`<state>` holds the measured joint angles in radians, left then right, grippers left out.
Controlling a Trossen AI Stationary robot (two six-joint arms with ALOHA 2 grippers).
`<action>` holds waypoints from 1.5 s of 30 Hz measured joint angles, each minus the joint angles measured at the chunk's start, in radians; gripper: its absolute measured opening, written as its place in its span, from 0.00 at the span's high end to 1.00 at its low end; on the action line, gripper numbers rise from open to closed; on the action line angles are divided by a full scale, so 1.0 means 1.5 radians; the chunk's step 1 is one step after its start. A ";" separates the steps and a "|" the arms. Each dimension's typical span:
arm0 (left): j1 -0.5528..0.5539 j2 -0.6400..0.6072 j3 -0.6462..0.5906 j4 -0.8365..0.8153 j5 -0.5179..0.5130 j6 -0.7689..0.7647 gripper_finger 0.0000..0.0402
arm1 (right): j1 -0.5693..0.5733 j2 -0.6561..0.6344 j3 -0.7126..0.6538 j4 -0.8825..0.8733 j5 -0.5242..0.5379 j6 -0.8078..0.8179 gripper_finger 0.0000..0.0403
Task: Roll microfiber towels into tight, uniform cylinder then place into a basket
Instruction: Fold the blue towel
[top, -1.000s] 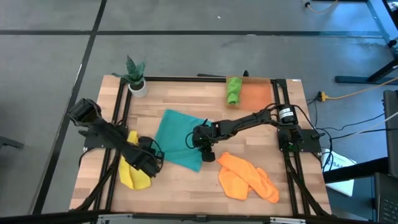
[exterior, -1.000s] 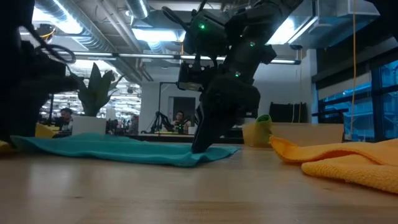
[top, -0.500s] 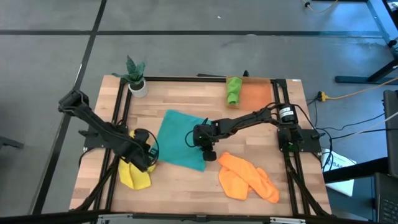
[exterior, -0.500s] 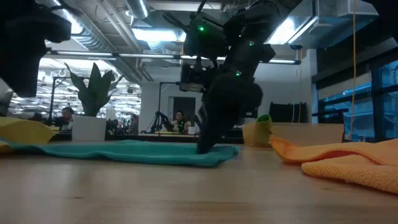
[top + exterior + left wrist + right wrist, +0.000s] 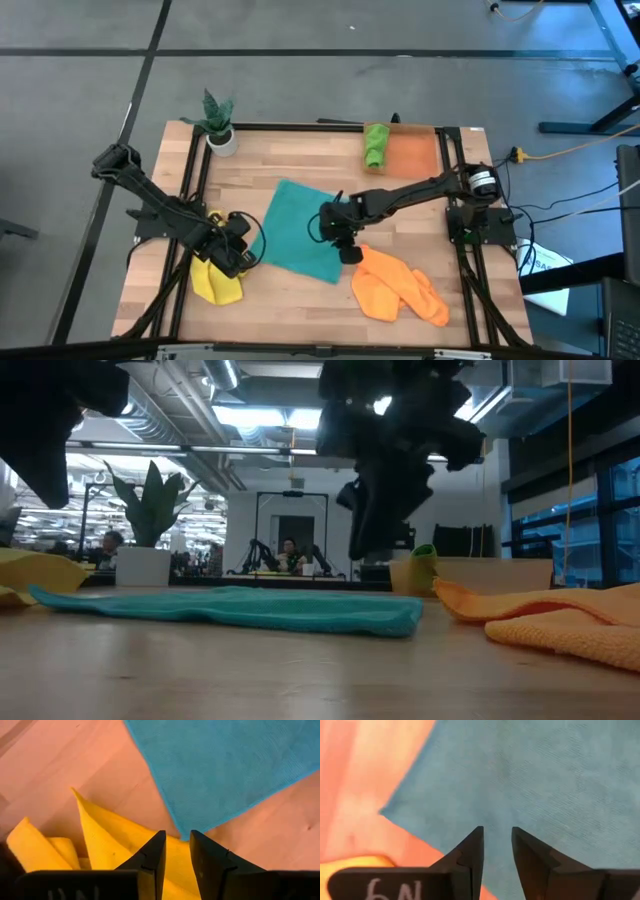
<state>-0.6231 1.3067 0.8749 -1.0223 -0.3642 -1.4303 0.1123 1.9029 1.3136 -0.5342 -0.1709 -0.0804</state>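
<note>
The teal towel [image 5: 300, 232] lies spread flat mid-table. My right gripper [image 5: 345, 240] hangs above its near right corner [image 5: 395, 812], fingers a narrow gap apart with nothing between them; in the low view it [image 5: 375, 545] is clear of the cloth [image 5: 230, 608]. My left gripper [image 5: 243, 252] hovers over the teal towel's near left corner [image 5: 186, 836] and the crumpled yellow towel [image 5: 215, 283], also narrowly open and empty. The orange towel [image 5: 395, 285] lies bunched at the near right. A rolled green towel [image 5: 376, 146] lies in the orange basket [image 5: 415, 152].
A small potted plant [image 5: 217, 125] stands at the table's far left corner. Black frame rails [image 5: 195, 180] run along the table's left and right sides. Bare wood shows along the near edge between the yellow and orange towels.
My right gripper has risen off the teal towel's near right corner and moved slightly toward the near right. My left gripper has risen and rolled about its own axis. The teal towel now lies flatter, its near right corner farther toward the orange towel.
</note>
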 joint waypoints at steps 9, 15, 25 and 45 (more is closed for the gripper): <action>-0.001 0.000 0.000 0.005 0.002 0.072 0.80 | 0.025 -0.013 0.002 0.011 -0.043 0.133 0.75; -0.001 0.000 0.000 0.008 0.006 0.118 0.80 | 0.033 -0.013 0.003 0.017 -0.115 0.139 0.75; -0.001 0.000 0.000 0.027 0.018 0.142 0.80 | 0.062 -0.014 0.003 0.018 -0.114 0.100 0.60; -0.019 0.000 -0.033 0.040 -0.013 0.401 0.80 | 0.170 0.054 0.005 0.105 -0.009 0.081 0.49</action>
<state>-0.6518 1.3071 0.8253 -0.9626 -0.3832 -0.8293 0.3668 1.9837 1.3205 -0.3769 -0.1847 0.0409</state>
